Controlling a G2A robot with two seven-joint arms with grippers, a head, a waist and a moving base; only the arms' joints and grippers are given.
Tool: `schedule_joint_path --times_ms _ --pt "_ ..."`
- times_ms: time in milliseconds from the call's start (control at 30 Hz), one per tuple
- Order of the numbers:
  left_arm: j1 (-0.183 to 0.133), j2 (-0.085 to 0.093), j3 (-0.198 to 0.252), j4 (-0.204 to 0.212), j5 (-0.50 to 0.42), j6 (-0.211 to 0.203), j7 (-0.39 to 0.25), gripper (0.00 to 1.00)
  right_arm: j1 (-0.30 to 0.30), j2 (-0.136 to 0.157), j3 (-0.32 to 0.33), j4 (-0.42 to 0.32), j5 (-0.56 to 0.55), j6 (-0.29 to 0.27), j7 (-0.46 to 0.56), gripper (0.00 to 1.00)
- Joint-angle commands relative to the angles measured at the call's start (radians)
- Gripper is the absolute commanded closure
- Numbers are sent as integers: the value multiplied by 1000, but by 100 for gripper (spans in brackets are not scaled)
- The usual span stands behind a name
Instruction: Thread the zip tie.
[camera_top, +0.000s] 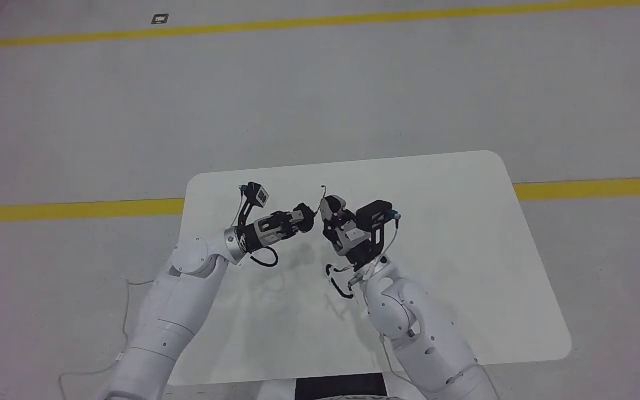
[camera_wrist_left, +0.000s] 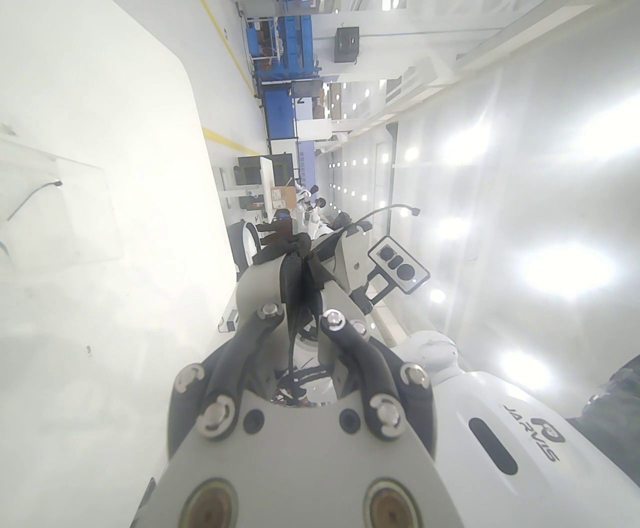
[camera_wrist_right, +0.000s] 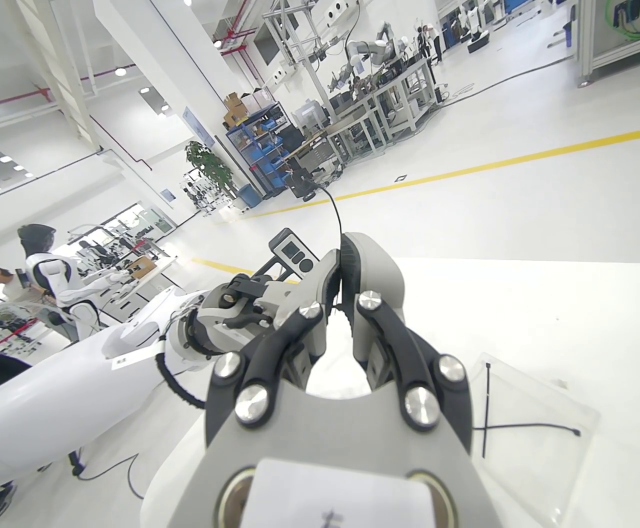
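R hand (camera_wrist_right: 341, 270) clenched on tie (camera_wrist_right: 335, 210), one end sticking up free, prob. so it can be fed. L hand (camera_wrist_left: 299, 250) just beyond, tip to tip w/ it, also clenched; can't tell if on tie. Both held above table (camera_top: 470, 260).

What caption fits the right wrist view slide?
Right tool shut on thin black zip tie; two more black ties crossed in clear plastic tray on white table.

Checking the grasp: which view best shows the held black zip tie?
Right wrist view: the thin black zip tie rises from the right pincer. Left wrist shows its curved end; top, a sliver.
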Motion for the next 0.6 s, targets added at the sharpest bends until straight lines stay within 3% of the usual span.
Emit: schedule_joint_path --times_ms 0,567 --pt "0 0 0 0 0 0 0 100 -3 1 1 -4 1 -1 -6 100" --pt "0 0 0 0 0 0 0 100 4 8 -6 -6 5 7 -13 100"
